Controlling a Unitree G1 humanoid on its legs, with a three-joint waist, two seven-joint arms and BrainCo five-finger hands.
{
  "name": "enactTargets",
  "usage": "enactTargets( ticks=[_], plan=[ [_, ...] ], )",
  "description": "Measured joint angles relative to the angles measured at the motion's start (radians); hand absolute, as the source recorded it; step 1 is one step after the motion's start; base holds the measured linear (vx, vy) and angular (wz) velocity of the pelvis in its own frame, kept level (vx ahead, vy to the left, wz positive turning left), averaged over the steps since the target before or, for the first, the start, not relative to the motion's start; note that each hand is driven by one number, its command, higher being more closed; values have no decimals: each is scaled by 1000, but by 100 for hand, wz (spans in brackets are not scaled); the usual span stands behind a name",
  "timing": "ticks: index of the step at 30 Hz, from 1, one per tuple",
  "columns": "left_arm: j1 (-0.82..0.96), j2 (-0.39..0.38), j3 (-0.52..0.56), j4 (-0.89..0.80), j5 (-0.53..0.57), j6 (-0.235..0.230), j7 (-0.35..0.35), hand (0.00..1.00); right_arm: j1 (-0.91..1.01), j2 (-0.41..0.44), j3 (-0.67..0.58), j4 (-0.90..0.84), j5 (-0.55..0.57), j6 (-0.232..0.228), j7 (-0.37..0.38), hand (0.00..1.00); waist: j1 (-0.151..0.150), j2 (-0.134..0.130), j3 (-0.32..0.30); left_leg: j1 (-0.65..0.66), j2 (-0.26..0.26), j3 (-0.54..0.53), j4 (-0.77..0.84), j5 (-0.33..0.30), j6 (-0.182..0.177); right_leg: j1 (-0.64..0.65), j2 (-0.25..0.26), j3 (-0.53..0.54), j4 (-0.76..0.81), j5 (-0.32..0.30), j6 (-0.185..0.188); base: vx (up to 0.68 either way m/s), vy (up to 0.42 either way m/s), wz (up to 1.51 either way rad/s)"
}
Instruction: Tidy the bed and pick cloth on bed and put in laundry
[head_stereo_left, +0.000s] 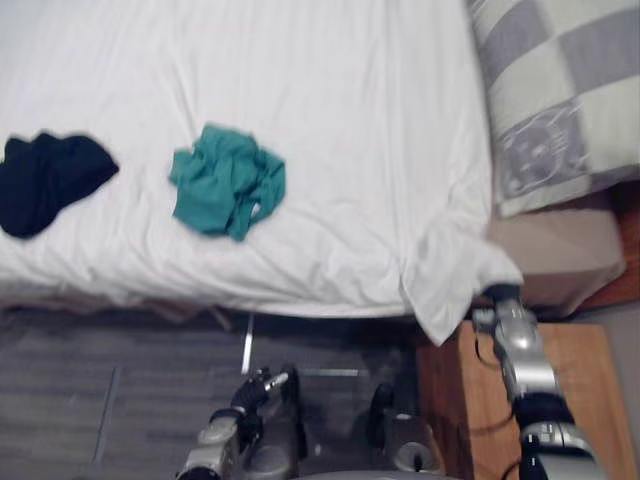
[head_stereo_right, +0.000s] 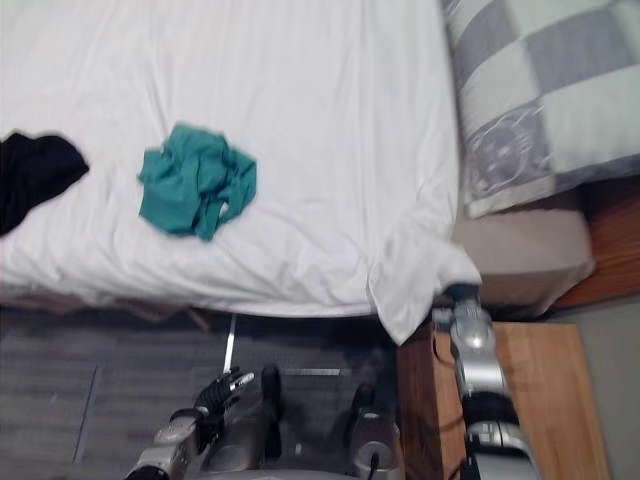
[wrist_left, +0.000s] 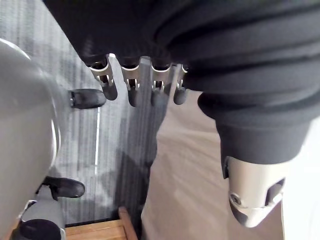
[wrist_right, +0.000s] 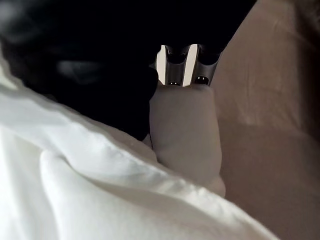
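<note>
Crumpled teal cloth (head_stereo_left: 225, 180), dark cloth (head_stereo_left: 45, 182), on bed (head_stereo_left: 340, 90)

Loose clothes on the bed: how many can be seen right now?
2. A crumpled teal cloth lies on the white sheet; a dark cloth lies to its left, cut by the view's edge. Others may lie out of view.

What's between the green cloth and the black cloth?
Just bare white sheet between the green cloth and black cloth, in the left eye view.
</note>
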Motion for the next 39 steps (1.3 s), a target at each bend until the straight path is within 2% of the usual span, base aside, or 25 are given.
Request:
enactTargets(
  ticks=[2, 4, 6, 8, 10, 11, 13, 15, 16, 18, 20, 21, 24, 25, 27, 29, 31, 32, 33, 36, 39],
  plan=[
    [5, -3, 1, 9, 11, 6, 4, 0, 11, 27, -11, 24, 3, 3, -1, 0, 2, 1, -28, 30, 3, 17, -1, -9, 0, 31, 6, 9, -21, 0, 0, 81, -10, -22],
    [8, -10, 2, 30, 27, 12, 5, 0, 27, 58, -26, 69, 30, 6, -4, 0, 1, 17, -50, 62, 9, 30, -4, -24, 3, 69, 16, 10, -45, 0, 0, 57, -13, -9],
    [18, -12, 4, 41, 35, 19, 3, 0, 28, 71, -66, 84, 28, 14, -8, 0, 1, 27, -60, 74, 15, 45, -7, -31, -2, 87, 23, 15, -57, 3, -1, 66, -16, -11],
    [24, -10, 6, 48, 50, 29, 2, 0, 28, 73, -99, 97, 26, 31, -20, 0, 1, 26, -61, 87, 20, 60, -10, -33, -5, 101, 30, 19, -69, 5, -3, 55, -20, -12],
    [36, -11, 7, 61, 56, 40, -1, 0, 30, 71, -146, 107, 3, 59, -48, 0, 0, 25, -62, 99, 23, 83, -10, -33, -5, 119, 36, 23, -85, 9, -7, 48, -13, -9],
    [41, -11, 10, 62, 57, 46, -2, 0, 39, 67, -194, 114, -24, 93, -90, 0, -1, 24, -63, 106, 24, 98, -10, -33, -5, 127, 39, 30, -92, 11, -10, 43, -10, -10],
    [47, -11, 35, 63, 57, 52, -2, 0, 67, 46, -260, 112, -55, 121, -138, 0, -2, 22, -64, 113, 27, 108, -11, -35, -9, 133, 44, 38, -98, 13, -11, 35, -10, -13],
    [68, -1, 45, 64, 57, 54, -3, 0, 86, -14, -334, 102, -72, 139, -191, 0, -27, 16, -69, 120, 29, 118, -11, -35, -9, 133, 46, 48, -98, 14, -12, 15, -11, -18],
    [72, 1, 45, 64, 57, 54, -4, 0, 89, -36, -341, 88, -72, 141, -199, 100, -30, 15, -70, 123, 30, 122, -11, -35, -9, 132, 46, 54, -98, 15, -12, -6, -7, -22],
    [80, 2, 45, 64, 52, 54, -6, 0, 95, -119, -344, -25, -72, 136, -202, 100, -45, 14, -74, 123, 33, 123, -12, -36, -9, 132, 49, 63, -98, 16, -11, -67, -6, -14],
    [84, 2, 45, 64, 51, 54, -12, 0, 93, -162, -322, -102, -83, 130, -191, 100, -46, 13, -81, 125, 36, 123, -12, -36, -9, 127, 52, 62, -98, 17, -11, -52, -2, 0],
    [88, 2, 46, 63, 45, 53, -20, 0, 66, -195, -273, -153, -97, 127, -172, 100, -45, 10, -85, 121, 39, 119, -12, -36, -9, 123, 55, 58, -98, 20, -12, -36, 1, 3],
    [88, 2, 46, 63, 46, 54, -21, 0, -37, -212, -152, -165, -130, 124, -133, 100, -41, 7, -90, 111, 40, 107, -12, -35, -8, 115, 56, 46, -100, 27, -13, -83, 7, 5],
    [87, 2, 45, 62, 45, 53, -21, 0, -85, -212, -84, -163, -129, 136, -109, 100, -36, 8, -93, 104, 39, 93, -12, -35, -8, 115, 55, 37, -108, 29, -9, -84, 20, 20],
    [84, -2, 45, 44, 45, 53, -21, 0, -181, -211, 23, -138, -120, 160, -82, 100, -3, 15, -95, 58, 32, 68, -11, -32, -3, 101, 51, 10, -121, 35, -11, -91, 35, 42],
    [79, -3, 45, 32, 41, 53, -21, 0, -304, -214, 67, -56, -82, 166, -83, 100, 11, 22, -83, 4, 32, 46, -3, -21, 11, 57, 43, -4, -97, 38, -16, -75, 43, 55],
    [36, 0, 44, 20, 16, 53, -21, 0, -484, -233, 76, 47, -27, 167, -91, 100, 25, 37, -15, -89, 26, 17, 70, -10, 21, -18, 24, -26, -37, 44, -19, -75, 52, 47],
    [0, -1, 44, 17, -2, 52, -22, 0, -590, -253, 76, 107, 3, 167, -100, 100, 43, 52, 48, -150, 26, 6, 144, -21, 35, -57, 13, -30, 1, 42, -21, -170, 58, 42],
    [-33, -5, 43, 15, -33, 47, -22, 0, -690, -265, 76, 168, 35, 166, -112, 100, 50, 84, 115, -210, 32, -14, 211, -38, 43, -88, 5, -43, 35, 37, -20, -198, 61, 37],
    [-60, -10, 32, 15, -78, 20, -20, 0, -705, -265, 85, 251, 90, 164, -131, 100, 64, 120, 172, -289, 15, -23, 266, -49, 58, -189, -37, -38, 155, -8, -17, -122, 37, 20],
    [-77, -11, 32, 18, -100, 4, -14, 0, -614, -263, 98, 281, 125, 154, -144, 100, 65, 119, 193, -354, -6, -17, 328, -80, 65, -282, -84, -15, 280, -65, -9, -40, -10, 11]
  ],
)
